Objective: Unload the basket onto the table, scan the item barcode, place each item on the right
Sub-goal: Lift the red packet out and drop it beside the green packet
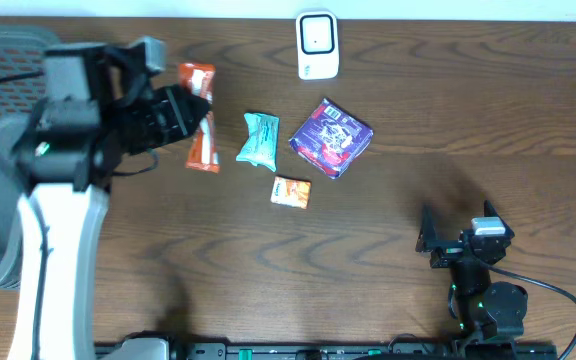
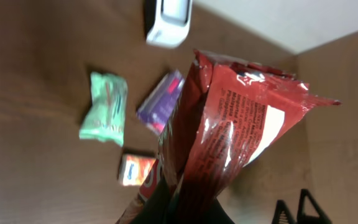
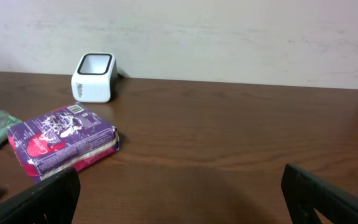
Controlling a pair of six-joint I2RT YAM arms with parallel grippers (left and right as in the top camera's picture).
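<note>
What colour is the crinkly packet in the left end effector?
The crinkly packet is red with white print, best seen from the left wrist.

You see the white scanner (image 3: 94,77) upper left on the worktop (image 3: 229,137), a purple packet (image 3: 61,142) below it, and jaws spread wide at the bottom corners.

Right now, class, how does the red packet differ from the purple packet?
The red packet is clamped in the left gripper; the purple packet lies free on the table. The red packet is long, thin and crinkled; the purple packet is squarish and blocky. Both are printed wrappers.
</note>
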